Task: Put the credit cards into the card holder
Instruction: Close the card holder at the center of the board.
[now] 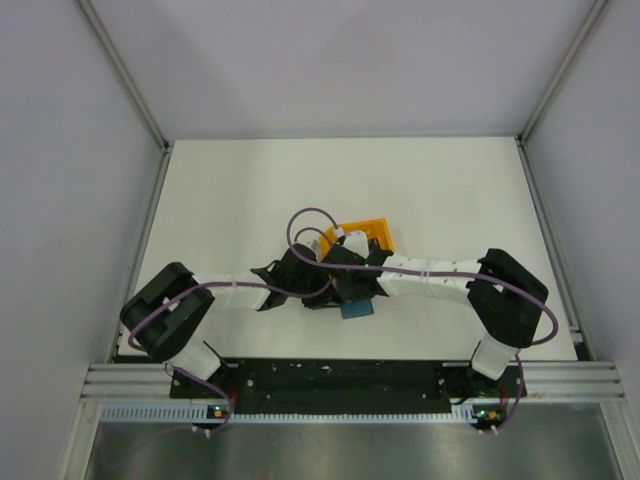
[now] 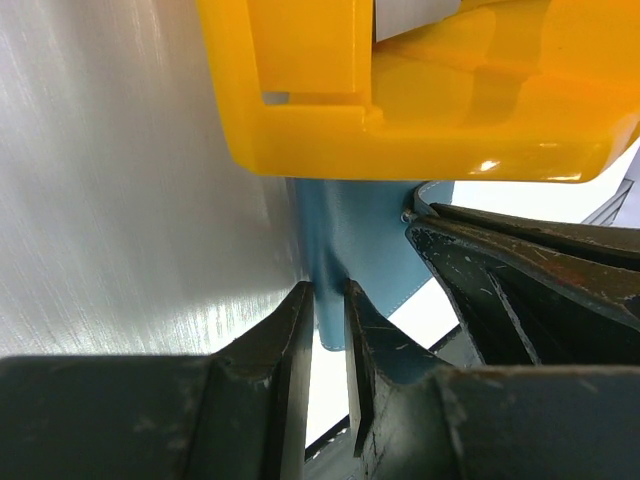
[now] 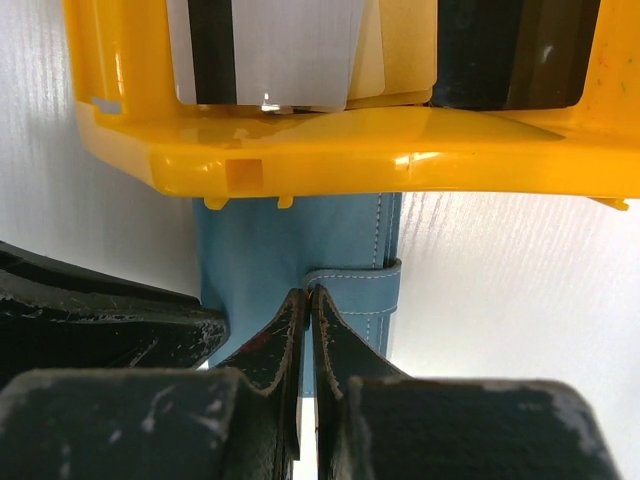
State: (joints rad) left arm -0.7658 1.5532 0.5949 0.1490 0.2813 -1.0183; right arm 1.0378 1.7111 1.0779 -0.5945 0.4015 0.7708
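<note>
**benchfan:** Left wrist cam has the left gripper point(image 2: 328, 335) nearly closed, with the near edge of the teal card holder point(image 2: 365, 230) pinched between its fingers. There's a sliver of gap lower down, but the blue material sits right in the pinch. The holder's far end is hidden behind the wall of the orange tray point(image 2: 400, 130).

**yam_tinkerer:** Yep, and the right wrist cam shows the right gripper point(image 3: 308, 300) clamped too. Its tips are practically touching, biting the stitched edge of a pocket flap on that same holder. So both arms have hold of it at once, side by side.

**benchfan:** Where are the credit cards point(image 3: 270, 50) though?

**yam_tinkerer:** In the tray. From the right wrist I see a pale card point(image 3: 300, 50) with a black stripe on the left, a yellowish card point(image 3: 395, 50) peeking from behind it in the middle, and a dark card point(image 3: 510, 50) on the right. They overlap, so I can't tell if more are underneath.

**benchfan:** Top cam isn't much help. Both arms reach to the middle of the white table point(image 1: 250, 190) and their wrists crowd together just on the near side of the tray. The fingers are hidden there, and only a teal corner of the holder pokes out below them. I can't tell whether the holder rests on the table or is held above it.
</note>
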